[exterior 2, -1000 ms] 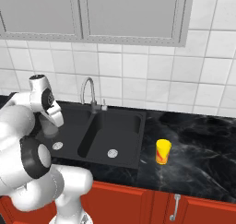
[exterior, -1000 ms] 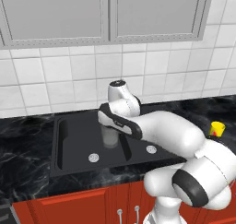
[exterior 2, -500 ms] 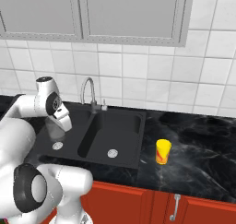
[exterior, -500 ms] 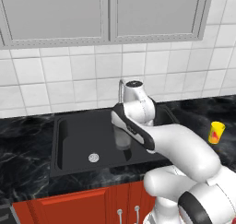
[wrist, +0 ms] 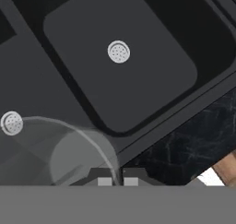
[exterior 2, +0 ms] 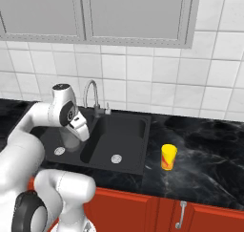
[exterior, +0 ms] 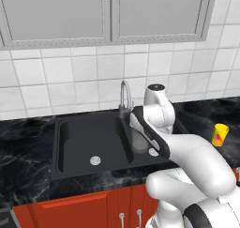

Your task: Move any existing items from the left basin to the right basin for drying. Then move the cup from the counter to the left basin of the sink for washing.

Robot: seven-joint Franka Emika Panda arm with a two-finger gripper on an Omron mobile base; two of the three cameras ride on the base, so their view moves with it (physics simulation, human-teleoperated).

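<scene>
Sink edges: the matte black sink (exterior: pixel 70 124) is set into the black marble counter (exterior 2: pixel 205 145); a central divider separates its two bowls, and the chrome tap (exterior: pixel 124 96) rises at the back rim over that divider.
Left basin (exterior: pixel 89 145): bare floor around its round drain (exterior: pixel 95 160), walls clear on all sides.
Right basin (exterior 2: pixel 125 139): in the right base view its floor is bare around the drain (exterior 2: pixel 116 158); the arm's forearm reaches over this side in the left base view.
Counter room: wide bare marble to the right of the sink, with only the yellow cup (exterior 2: pixel 167 157) standing upright there, well apart from the sink rim.
Gripper (wrist: pixel 117 178): fingertips drawn nearly together, pinching the thin rim of the glass tumbler (wrist: pixel 69 154).
Glass tumbler: hangs from the gripper above the divider, beside the tap; its base is clear of the basin floor.
</scene>
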